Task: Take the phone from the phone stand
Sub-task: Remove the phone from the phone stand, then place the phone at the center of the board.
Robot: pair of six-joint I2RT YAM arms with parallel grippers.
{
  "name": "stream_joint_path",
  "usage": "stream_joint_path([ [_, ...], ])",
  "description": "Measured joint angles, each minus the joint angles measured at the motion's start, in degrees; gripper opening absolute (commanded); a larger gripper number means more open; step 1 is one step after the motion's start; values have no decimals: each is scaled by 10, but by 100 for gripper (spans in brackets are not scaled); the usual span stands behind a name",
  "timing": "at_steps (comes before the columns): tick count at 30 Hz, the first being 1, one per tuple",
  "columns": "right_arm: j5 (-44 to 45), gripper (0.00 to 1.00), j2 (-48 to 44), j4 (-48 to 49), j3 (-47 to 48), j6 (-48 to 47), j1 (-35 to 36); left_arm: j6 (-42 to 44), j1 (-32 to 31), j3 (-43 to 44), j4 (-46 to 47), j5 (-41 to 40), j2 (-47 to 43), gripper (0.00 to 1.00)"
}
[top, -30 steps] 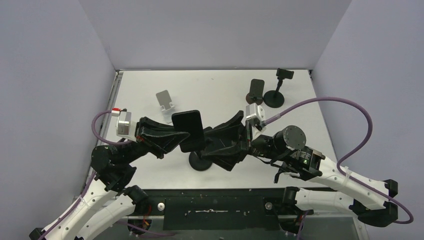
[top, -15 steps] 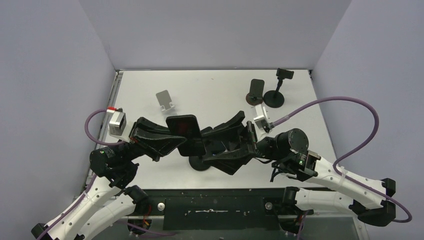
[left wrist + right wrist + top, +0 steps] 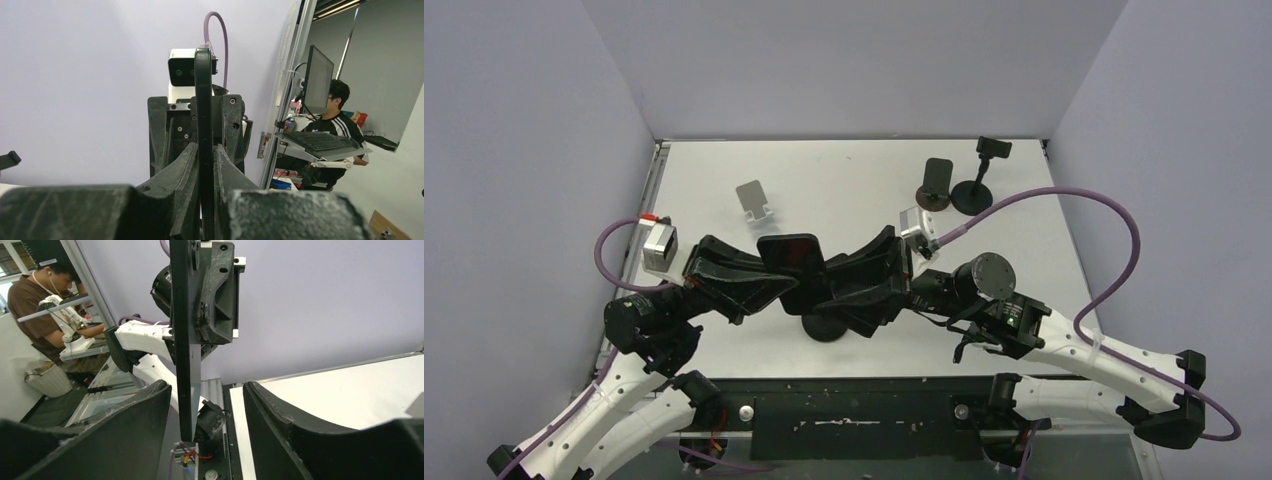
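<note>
Subject: a black, flat rectangular phone (image 3: 792, 262), held on edge in the air over the middle of the white bench (image 3: 854, 180), directly above the round black base of the phone stand (image 3: 824, 327). It is not in the cradle.

Left pincer (image 3: 204, 155) is clamped across the phone's left edge. Right pincer (image 3: 207, 390) is spread wide around the right edge, both pads apart from it.

Assessment: the phone is rigid, thin and moderately heavy. Its sides are smooth and probably slippery, and the screen is breakable. Best purchase is across the flat faces, well in from the edge, with moderate squeeze.
</note>
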Motion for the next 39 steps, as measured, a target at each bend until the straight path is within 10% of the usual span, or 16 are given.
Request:
stream_joint_path([
  [11,-29,0,34,28,0,24,1,10,1,-1,-5,-14,5,2],
  [13,-23,0,35,26,0,20,0,25,1,-3,-24,-24,-3,47],
  [17,6,0,35,-10,5,5,-1,76,-1,-9,-83,-45,-35,96],
  [23,89,0,43,-148,79,-37,-59,165,-1,-13,-205,-146,-106,97],
  [29,128,0,84,-294,165,-49,-263,238,-1,-21,-318,-289,-167,97],
  [39,55,0,212,-482,68,-68,-532,266,-1,-61,-454,-477,-209,97],
])
